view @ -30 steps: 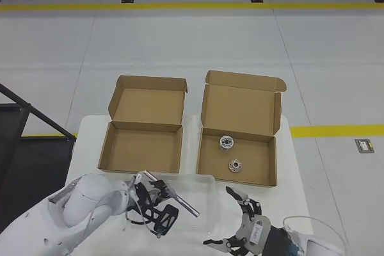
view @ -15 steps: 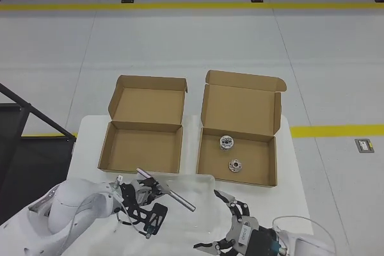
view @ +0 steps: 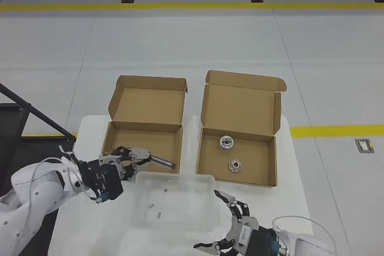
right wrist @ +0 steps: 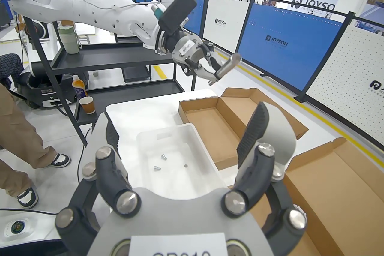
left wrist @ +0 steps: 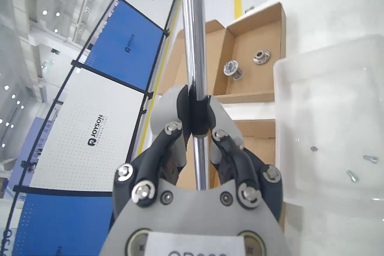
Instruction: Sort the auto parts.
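In the top view the left gripper (view: 139, 155) is at the left centre of the frame, its fingers clenched near the middle of a steel rod (view: 160, 160). The rod is above the lower edge of the left cardboard box (view: 134, 144). The right cardboard box (view: 256, 163), at centre right, has two round flanged metal parts (view: 226, 141) inside. Below both boxes, on the white tabletop (view: 89, 128), stands a clear plastic bin (view: 179, 178) with some small screws (view: 152, 206). The right gripper (right wrist: 186, 117) is at the bottom edge, just beside the bin, fingers spread apart and holding nothing.

Polished steel rod (view: 160, 160), clamped in left pincer (view: 138, 154), above left carton (view: 123, 148).
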`<state>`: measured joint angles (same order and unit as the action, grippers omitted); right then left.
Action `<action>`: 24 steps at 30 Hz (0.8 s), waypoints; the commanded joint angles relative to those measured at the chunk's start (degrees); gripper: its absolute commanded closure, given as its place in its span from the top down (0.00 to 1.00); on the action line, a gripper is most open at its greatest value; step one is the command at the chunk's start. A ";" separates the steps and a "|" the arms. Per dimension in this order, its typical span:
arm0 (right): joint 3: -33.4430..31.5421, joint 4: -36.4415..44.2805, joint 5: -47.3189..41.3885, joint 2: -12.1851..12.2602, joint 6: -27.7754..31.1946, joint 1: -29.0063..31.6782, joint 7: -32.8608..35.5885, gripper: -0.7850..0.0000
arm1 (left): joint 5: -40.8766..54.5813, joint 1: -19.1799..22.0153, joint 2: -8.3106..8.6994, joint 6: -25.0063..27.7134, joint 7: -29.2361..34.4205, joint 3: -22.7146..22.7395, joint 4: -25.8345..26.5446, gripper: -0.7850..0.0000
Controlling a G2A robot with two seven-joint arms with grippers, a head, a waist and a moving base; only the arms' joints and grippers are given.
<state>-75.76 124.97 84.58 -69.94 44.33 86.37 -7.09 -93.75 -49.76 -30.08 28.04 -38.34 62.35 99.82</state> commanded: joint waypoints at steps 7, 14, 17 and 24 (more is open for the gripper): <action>0.00 0.00 0.00 0.00 0.00 0.00 0.00 1.00 | 3.86 -4.84 0.57 -2.12 -11.70 5.20 -2.42 0.00; 0.00 0.00 0.00 0.00 0.00 0.00 0.00 1.00 | 2.77 -7.52 0.61 -1.96 -1.50 7.40 -2.18 0.00; 0.00 0.00 0.00 0.00 0.00 0.00 0.00 1.00 | 6.05 -6.39 -0.13 0.56 4.92 6.27 -3.46 0.00; 0.00 0.00 0.00 0.00 0.00 0.00 0.00 1.00 | 11.93 -0.41 -2.61 4.87 12.74 1.29 -8.50 0.00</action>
<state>-75.76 124.96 84.58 -69.94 44.33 86.37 -7.09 -81.72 -50.03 -32.72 32.98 -25.28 63.60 91.29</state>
